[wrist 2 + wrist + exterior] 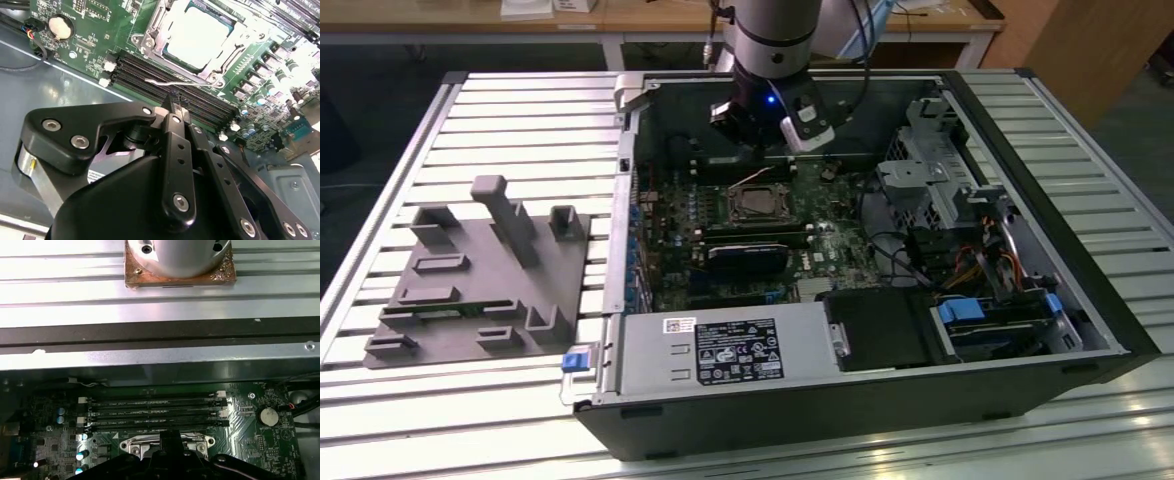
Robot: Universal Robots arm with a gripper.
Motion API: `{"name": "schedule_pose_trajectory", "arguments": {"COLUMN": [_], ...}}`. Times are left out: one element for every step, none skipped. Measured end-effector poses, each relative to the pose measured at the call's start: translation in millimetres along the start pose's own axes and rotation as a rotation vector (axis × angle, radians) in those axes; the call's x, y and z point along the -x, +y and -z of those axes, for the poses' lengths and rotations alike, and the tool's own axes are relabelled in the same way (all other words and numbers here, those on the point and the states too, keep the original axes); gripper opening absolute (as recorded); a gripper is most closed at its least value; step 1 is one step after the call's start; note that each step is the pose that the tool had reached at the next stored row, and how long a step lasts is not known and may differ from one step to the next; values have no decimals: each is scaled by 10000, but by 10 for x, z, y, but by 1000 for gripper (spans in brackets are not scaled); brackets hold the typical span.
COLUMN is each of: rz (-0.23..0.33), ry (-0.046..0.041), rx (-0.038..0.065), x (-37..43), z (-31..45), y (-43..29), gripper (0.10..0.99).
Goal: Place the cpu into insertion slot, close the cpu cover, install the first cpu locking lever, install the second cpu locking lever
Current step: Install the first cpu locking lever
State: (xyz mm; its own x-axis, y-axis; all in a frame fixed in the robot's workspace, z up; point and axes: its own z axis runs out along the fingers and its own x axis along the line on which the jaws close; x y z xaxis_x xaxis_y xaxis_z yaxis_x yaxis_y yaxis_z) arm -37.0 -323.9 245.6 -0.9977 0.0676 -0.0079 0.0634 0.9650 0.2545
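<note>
The tool (174, 100) hangs over the far part of the green motherboard (90, 20). Its two black fingers are drawn together, with no gap showing at the tips. The tips sit right at a thin silver wire lever (165, 81) that lies across the long black memory slots (140, 75); I cannot tell whether they pinch it. Just beyond the lever, the cpu (197, 32) lies flat in the insertion slot (753, 205), its pale metal top smooth and bright. The cpu cover (172, 60), a silver frame, is folded down around the chip's edges. The board sits inside an open black computer case (854, 415), which also holds a grey boxy power supply (707, 350) at its near side. The case rests on a ribbed metal tabletop (520, 110). A grey moulded fixture (480, 270) stands on the tabletop at the exterior view's left.
</note>
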Motion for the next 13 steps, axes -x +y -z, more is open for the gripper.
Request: {"name": "schedule_pose_trajectory", "arguments": {"rz": [0, 0, 2, 4, 5, 4, 4, 6, 14, 24, 34, 44, 56], "ry": [-1, -4, -14, -29, -44, -57, -71, -98, -132, -177, -218, -262, -310], "rx": [-4, -28, -96, -177, -257, -305, -330, -337, -337, -336, -333, -330, -326], "x": [0, 0, -1, -1, -2, -2, -2, -3, -3, -3, -4, -5, -6], "z": [-1, -5, -8, -12, -18, -27, -39, -52, -63, -74, -84, -94, -104], "y": [0, 0, -2, -3, -5, -8, -11, -14, -17, -20, -22, -25, -28], "gripper": [106, 106, 106, 106, 106, 106, 106, 106, 106, 106, 106, 106, 106]}}
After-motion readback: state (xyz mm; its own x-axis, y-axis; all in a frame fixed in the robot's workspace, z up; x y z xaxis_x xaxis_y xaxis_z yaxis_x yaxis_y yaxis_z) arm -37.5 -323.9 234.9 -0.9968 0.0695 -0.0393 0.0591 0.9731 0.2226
